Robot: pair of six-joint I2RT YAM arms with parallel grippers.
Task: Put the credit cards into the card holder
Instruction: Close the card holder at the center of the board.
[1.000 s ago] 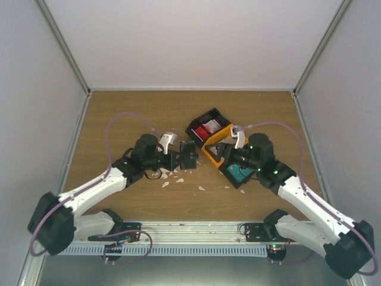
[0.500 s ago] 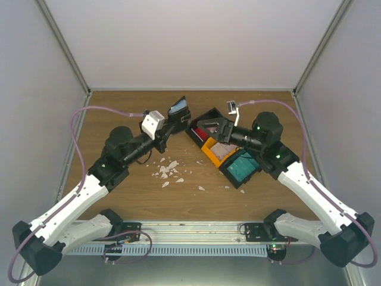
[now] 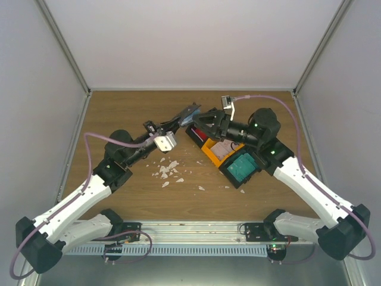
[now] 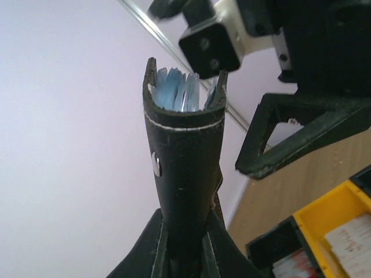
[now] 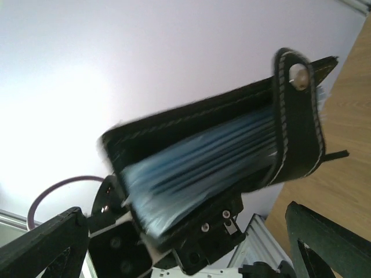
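Black stitched leather card holder [image 4: 184,168], pale blue pockets fanning open: being held in the air, the left gripper [image 3: 174,123] clamping one end. Right gripper [image 3: 204,119], jaws spread, hovering just beside it and partly hiding the black-and-orange plastic tray [image 3: 208,153], which is holding teal credit cards [image 3: 241,168]. White torn scraps [image 3: 166,170] lying on the wooden table [image 3: 119,113].

Left arm [image 3: 77,199] and right arm [image 3: 303,182] outstretched; left jaws clamped, right jaws spread.

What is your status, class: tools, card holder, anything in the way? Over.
Left tool shut on card holder, held aloft. Right tool open, empty, beside it. Credit cards in trays. No obstruction seen.
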